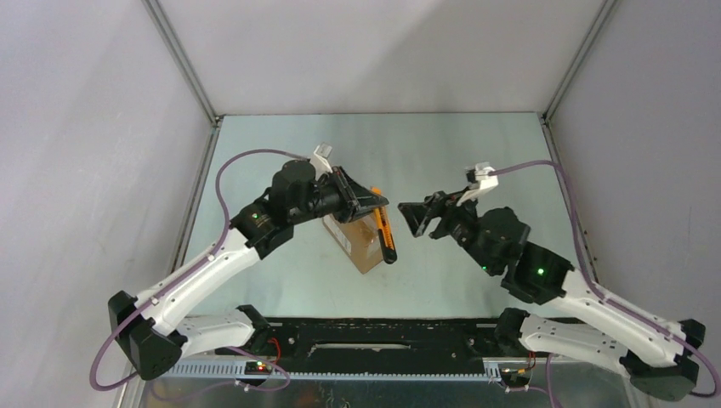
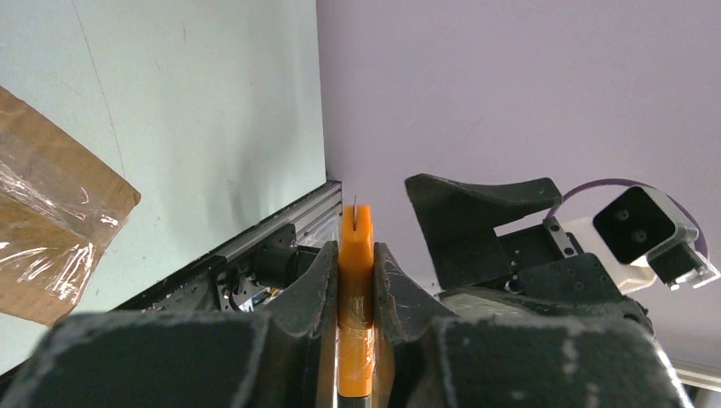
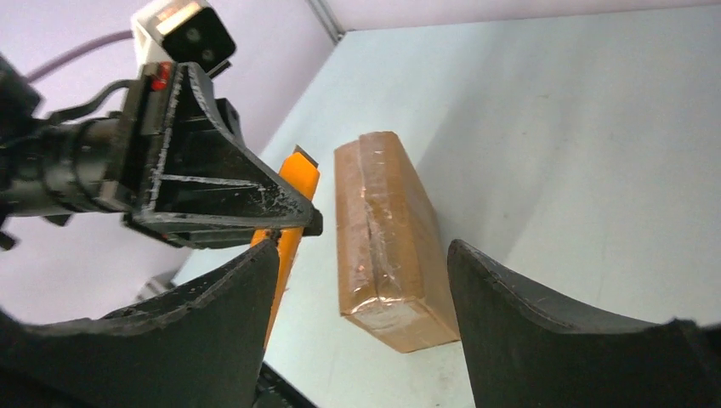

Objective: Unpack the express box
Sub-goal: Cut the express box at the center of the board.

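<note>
The express box (image 1: pixel 360 245), brown cardboard with clear tape, rests on the table just left of centre. My left gripper (image 1: pixel 378 206) is shut on the orange-and-black utility knife (image 1: pixel 385 231) and holds it just above the box's right edge, blade end toward the far side. In the left wrist view the knife (image 2: pixel 355 280) is clamped between the fingers, with a box corner (image 2: pixel 51 229) at left. My right gripper (image 1: pixel 414 219) is open and empty, just right of the knife. The right wrist view shows the box (image 3: pixel 387 238) with its taped seam, the knife (image 3: pixel 293 200) and my left gripper (image 3: pixel 212 191).
Grey walls with aluminium frame rails (image 1: pixel 191 76) enclose the table on three sides. The black rail (image 1: pixel 383 327) with both arm bases runs along the near edge. My right gripper (image 2: pixel 476 221) and its white wrist camera (image 2: pixel 646 225) show in the left wrist view.
</note>
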`<act>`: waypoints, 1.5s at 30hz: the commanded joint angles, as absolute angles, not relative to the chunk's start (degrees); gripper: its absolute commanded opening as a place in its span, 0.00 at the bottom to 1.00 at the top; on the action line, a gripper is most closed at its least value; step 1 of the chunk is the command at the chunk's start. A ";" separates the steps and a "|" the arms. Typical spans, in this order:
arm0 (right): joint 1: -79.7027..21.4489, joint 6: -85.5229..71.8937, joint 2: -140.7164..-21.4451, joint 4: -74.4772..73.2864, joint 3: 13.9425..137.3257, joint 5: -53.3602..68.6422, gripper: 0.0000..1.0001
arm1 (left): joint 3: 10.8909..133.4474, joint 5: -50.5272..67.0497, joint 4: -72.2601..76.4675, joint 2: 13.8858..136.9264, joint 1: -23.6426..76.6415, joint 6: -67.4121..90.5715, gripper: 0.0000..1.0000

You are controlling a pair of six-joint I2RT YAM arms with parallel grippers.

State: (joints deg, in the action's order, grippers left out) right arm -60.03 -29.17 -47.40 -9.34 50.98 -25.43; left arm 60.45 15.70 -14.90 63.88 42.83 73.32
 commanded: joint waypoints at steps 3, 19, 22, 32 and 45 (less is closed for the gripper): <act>-56.99 -35.20 -42.94 -14.24 51.26 -10.63 0.74 | 63.21 16.30 -15.95 62.46 42.28 69.47 0.00; -69.03 -36.22 -47.82 -16.06 51.81 -27.14 0.73 | 63.53 15.45 -16.33 62.35 42.35 71.02 0.00; -69.32 -36.44 -48.71 -16.07 51.92 -29.06 0.73 | 63.72 15.39 -16.53 62.04 42.28 71.08 0.00; -73.05 -34.29 -53.37 -16.22 54.23 -38.31 0.72 | 63.92 15.60 -16.18 61.43 42.39 72.75 0.00; -74.27 -26.07 -59.84 -6.50 55.88 -45.77 0.72 | 62.54 18.64 -10.10 61.87 43.32 78.72 0.00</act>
State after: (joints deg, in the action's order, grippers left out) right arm -74.19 -29.91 -56.84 -12.14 53.54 -42.74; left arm 60.47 11.42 -18.33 63.22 41.32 72.29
